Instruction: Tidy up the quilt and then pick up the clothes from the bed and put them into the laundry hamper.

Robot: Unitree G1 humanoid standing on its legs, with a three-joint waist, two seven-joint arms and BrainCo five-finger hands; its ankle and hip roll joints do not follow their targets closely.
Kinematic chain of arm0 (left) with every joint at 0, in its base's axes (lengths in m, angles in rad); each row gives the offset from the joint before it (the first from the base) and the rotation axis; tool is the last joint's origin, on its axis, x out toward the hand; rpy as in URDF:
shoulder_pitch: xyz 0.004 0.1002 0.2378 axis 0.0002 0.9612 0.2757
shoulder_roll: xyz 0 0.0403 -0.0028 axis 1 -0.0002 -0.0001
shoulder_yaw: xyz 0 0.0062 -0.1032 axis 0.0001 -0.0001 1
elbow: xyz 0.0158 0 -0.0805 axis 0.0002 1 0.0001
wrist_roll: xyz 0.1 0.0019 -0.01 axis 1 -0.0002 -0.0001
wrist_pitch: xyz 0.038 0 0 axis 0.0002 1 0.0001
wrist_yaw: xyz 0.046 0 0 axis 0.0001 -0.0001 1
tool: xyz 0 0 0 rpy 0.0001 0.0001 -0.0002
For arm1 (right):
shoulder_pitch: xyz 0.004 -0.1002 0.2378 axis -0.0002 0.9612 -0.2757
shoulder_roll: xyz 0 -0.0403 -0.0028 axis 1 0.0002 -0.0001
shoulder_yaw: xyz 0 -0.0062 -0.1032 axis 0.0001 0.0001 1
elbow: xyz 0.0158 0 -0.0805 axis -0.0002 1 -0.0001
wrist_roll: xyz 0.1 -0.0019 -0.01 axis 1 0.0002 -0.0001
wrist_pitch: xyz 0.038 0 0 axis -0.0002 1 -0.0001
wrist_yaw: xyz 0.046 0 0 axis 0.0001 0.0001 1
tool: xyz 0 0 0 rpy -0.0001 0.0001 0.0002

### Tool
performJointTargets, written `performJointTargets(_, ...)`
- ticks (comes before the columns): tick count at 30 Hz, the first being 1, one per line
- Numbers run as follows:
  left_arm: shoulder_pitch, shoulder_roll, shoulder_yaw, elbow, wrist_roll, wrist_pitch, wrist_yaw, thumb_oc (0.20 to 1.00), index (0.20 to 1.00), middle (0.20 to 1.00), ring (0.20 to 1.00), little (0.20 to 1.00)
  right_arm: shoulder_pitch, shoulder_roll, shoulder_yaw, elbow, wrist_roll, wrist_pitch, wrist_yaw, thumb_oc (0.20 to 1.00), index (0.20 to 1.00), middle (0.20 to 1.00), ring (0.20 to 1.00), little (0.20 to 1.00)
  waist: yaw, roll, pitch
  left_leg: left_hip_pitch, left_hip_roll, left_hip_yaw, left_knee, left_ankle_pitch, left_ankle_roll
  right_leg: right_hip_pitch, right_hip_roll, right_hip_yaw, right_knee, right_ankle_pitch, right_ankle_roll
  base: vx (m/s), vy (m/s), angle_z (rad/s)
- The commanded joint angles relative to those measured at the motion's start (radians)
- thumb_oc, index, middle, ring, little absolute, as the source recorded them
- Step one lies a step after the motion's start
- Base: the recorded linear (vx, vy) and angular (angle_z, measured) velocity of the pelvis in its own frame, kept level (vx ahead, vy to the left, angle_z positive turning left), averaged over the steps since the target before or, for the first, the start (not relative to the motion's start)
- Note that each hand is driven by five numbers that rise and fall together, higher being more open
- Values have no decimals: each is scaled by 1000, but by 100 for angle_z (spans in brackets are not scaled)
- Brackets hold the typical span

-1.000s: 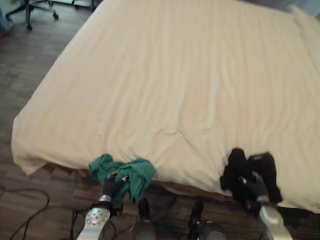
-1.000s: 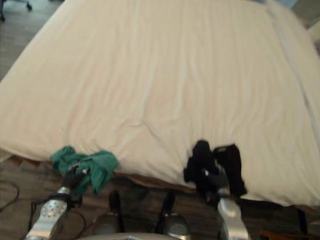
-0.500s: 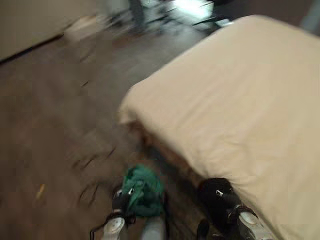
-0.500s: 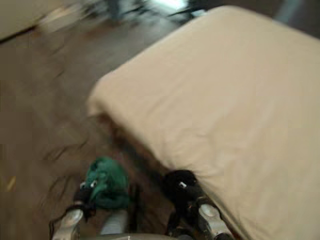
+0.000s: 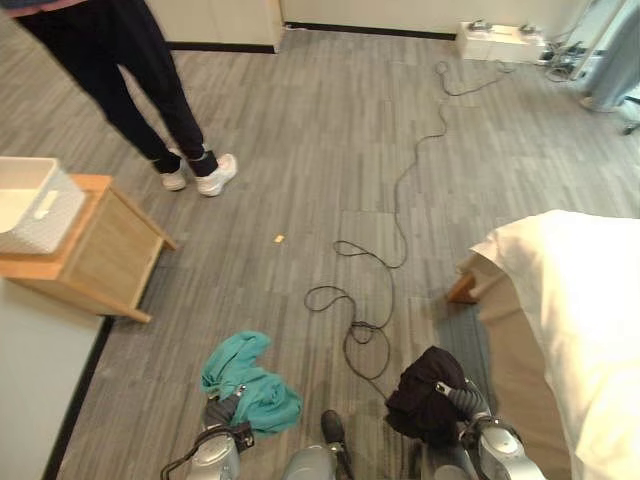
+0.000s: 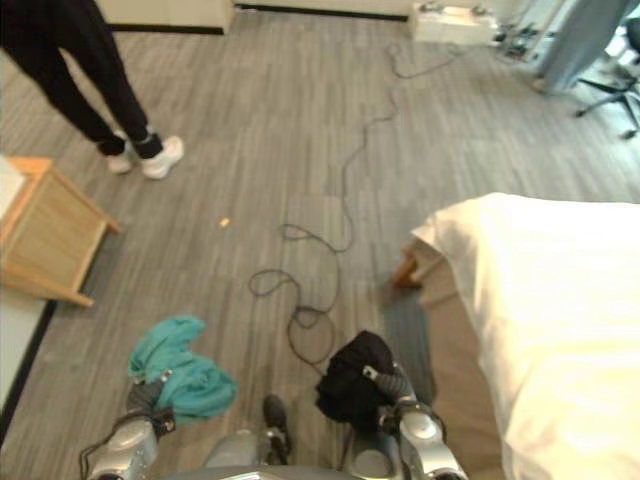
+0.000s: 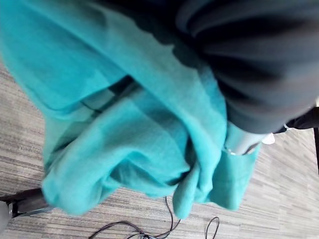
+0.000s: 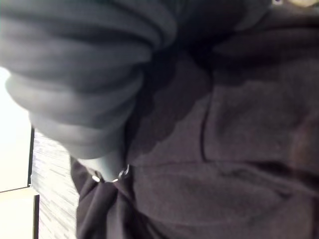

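We see a teal garment (image 5: pixel 248 377) bunched in loose folds and hanging off the left hand (image 5: pixel 225 410), over the floor at the lower left of the eye views; in the left wrist view a large dark ribbed finger shows plainly over the cloth, and the fingers seem curled into the cloth. A black garment (image 5: pixel 428 395) sits as a dark crumpled lump around the right hand (image 5: pixel 455 395), low in the view and just beside the bed's corner. In the right wrist view the dark cloth (image 8: pixel 224 164) wraps the hand and the fingers appear closed into it, though one shows plainly on top of the cloth. The floor (image 5: pixel 320 140) is grey wood-look plank with a black cable (image 5: pixel 395 215) snaking across it. The bed (image 5: pixel 580 310) with a cream quilt comes in from the right, one wooden leg (image 5: pixel 462 290) showing at its corner. A wooden side table (image 5: pixel 95 250) stands at the left with a white basket (image 5: pixel 35 205) on top, cut off by the frame edge. A person's legs (image 5: pixel 140 90) in dark trousers and white shoes stand beyond the table, cropped above the thigh. A white box (image 5: pixel 500 40) lies by the far wall.
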Motion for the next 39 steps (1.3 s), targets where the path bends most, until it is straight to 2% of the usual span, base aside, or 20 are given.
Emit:
performJointTargets(1, -39, 45, -13, 51, 63, -25, 8, 200, 200, 200, 200, 200, -9, -10, -67, 34, 25, -25, -8, 200, 200, 200, 200, 200, -43, -51, 7, 42, 67, 35, -59, -23, -109, 183, -1, 81, -295, 55, 67, 164, -73, 202)
performJointTargets(4, -49, 35, -13, 88, 96, -11, -18, 200, 200, 200, 200, 200, -11, -10, -58, 55, 18, -19, -7, 200, 200, 200, 200, 200, -24, -66, -9, 60, 54, 20, -51, -34, -106, 228, -24, 67, -342, 82, 75, 126, -50, 181)
performJointTargets(5, -190, -34, -314, 330, 544, 84, 14, 200, 200, 200, 200, 200, -118, -34, 75, 359, -132, 12, -38, 200, 200, 200, 200, 200, 98, -59, -11, 118, -14, -314, -59, -67, -101, 328, 71, 11, -409, 38, 32, 108, -32, 70)
performJointTargets(12, -182, -32, -272, 265, 452, 70, 10, 200, 200, 200, 200, 200, -117, -43, 70, 299, -114, -5, -40, 200, 200, 200, 200, 200, 98, -47, 2, 120, 7, -315, -10, -86, -120, 346, 87, 6, -420, 17, 11, 84, -104, 27)
performJointTargets(14, -170, -11, -253, 213, 423, 57, 1, 200, 200, 200, 200, 200, -124, -66, 40, 274, -94, -19, -50, 200, 200, 200, 200, 200, 118, -50, 28, 33, 21, -286, 195, -53, -165, 372, 94, -2, -437, 13, -6, 25, -132, 6)
performJointTargets(15, -170, -11, -253, 212, 423, 57, 1, 200, 200, 200, 200, 200, -124, -66, 40, 274, -94, -19, -50, 200, 200, 200, 200, 200, 117, -50, 28, 28, 21, -287, 201, -56, -165, 371, 95, -2, -438, 14, -6, -9, -119, 6)
performJointTargets(17, -160, 6, -243, 158, 400, 51, 3, 200, 200, 200, 200, 200, -121, -98, 12, 213, -78, -29, -62, 200, 200, 200, 200, 200, 139, -52, 70, -106, 60, -260, 415, 71, -180, 397, 91, -18, -451, 20, -23, -12, -147, 6)
performJointTargets(20, -151, 13, -232, 129, 377, 45, -1, 200, 200, 200, 200, 200, -151, -123, -8, 183, -57, -31, -76, 200, 200, 200, 200, 200, 158, -63, 81, -226, 95, -171, 526, 46, -156, 421, 90, -29, -477, 7, -32, 120, -141, 11)
performJointTargets(23, -112, 11, -216, 121, 383, 45, -12, 200, 200, 200, 200, 200, -136, -126, -13, 125, -43, -36, -67, 200, 200, 200, 200, 200, 172, -64, 64, -252, 62, -100, 370, -28, -126, 463, 92, -15, -501, -19, -17, 341, 52, -39)
performJointTargets(24, -107, 5, -212, 124, 382, 46, -12, 200, 200, 200, 200, 200, -136, -126, -7, 130, -51, -37, -71, 200, 200, 200, 200, 200, 182, -57, 52, -255, 36, -92, 286, -10, -121, 471, 101, -9, -504, -29, -10, 590, 196, -25)
performJointTargets(25, -101, 0, -201, 130, 376, 46, -11, 200, 200, 200, 200, 200, -137, -117, -4, 149, -66, -37, -76, 200, 200, 200, 200, 200, 198, -43, 35, -261, 18, -70, 115, 58, -131, 498, 125, 5, -506, -54, 1, 610, 187, -9)
performJointTargets(26, -98, 0, -195, 137, 374, 46, -9, 200, 200, 200, 200, 200, -138, -114, -5, 160, -73, -35, -83, 200, 200, 200, 200, 200, 202, -43, 29, -278, 15, -33, 59, 67, -132, 511, 129, 1, -506, -69, 7, 472, 140, 14)
performJointTargets(30, -100, -3, -161, 172, 353, 50, -9, 200, 200, 200, 200, 200, -158, -77, -7, 198, -50, -29, -72, 200, 200, 200, 200, 200, 219, -68, -1, -274, 3, 27, -42, 62, -100, 554, 132, 22, -483, -97, 24, 454, 137, -6)
performJointTargets(31, -107, -4, -150, 188, 346, 55, -10, 200, 200, 200, 200, 200, -150, -55, -5, 207, -45, -32, -62, 200, 200, 200, 200, 200, 221, -74, -12, -266, 5, 24, -39, 95, -90, 549, 133, 28, -451, -95, 28, 607, 166, -60)
performJointTargets(33, -114, 3, -123, 222, 313, 58, -2, 200, 200, 200, 200, 200, -167, -14, 3, 239, -30, -39, -54, 200, 200, 200, 200, 200, 242, -121, -29, -248, -19, 20, -18, 92, -67, 526, 123, 34, -332, -33, 81, 551, 156, -51)
performJointTargets(35, -108, 10, -114, 247, 314, 61, -8, 200, 200, 200, 200, 200, -165, 3, -8, 259, -11, -38, -42, 200, 200, 200, 200, 200, 240, -142, -23, -190, -28, 15, -1, 47, -47, 448, 112, 29, -119, 83, 195, 466, 101, -28)
performJointTargets(36, -107, 12, -115, 256, 327, 61, -9, 200, 200, 200, 200, 200, -166, 6, -6, 258, -9, -39, -38, 200, 200, 200, 200, 200, 235, -136, -21, -167, -4, 18, 6, 33, -54, 404, 121, 18, -17, 166, 195, 653, 81, -39)
performJointTargets(37, -118, 23, -132, 272, 356, 71, -2, 200, 200, 200, 200, 200, -200, 5, -13, 259, -2, -39, -38, 200, 200, 200, 200, 200, 202, -96, -4, -78, 20, -11, -25, 9, -41, 281, 125, -7, 198, 258, 195, 511, 52, -14)
performJointTargets(38, -119, 22, -132, 272, 356, 71, -1, 200, 200, 200, 200, 200, -201, 5, -13, 260, -2, -39, -37, 200, 200, 200, 200, 200, 203, -93, -8, -82, 24, -10, -24, 10, -42, 277, 129, -6, 196, 262, 195, 820, 239, 34)
performJointTargets(39, -141, 21, -166, 266, 380, 63, 14, 200, 200, 200, 200, 200, -213, 1, -20, 246, 21, -44, -36, 200, 200, 200, 200, 200, 150, -42, 24, 6, 22, -71, -59, -12, -41, 128, 149, -16, 262, 172, 195, 574, 235, 60)
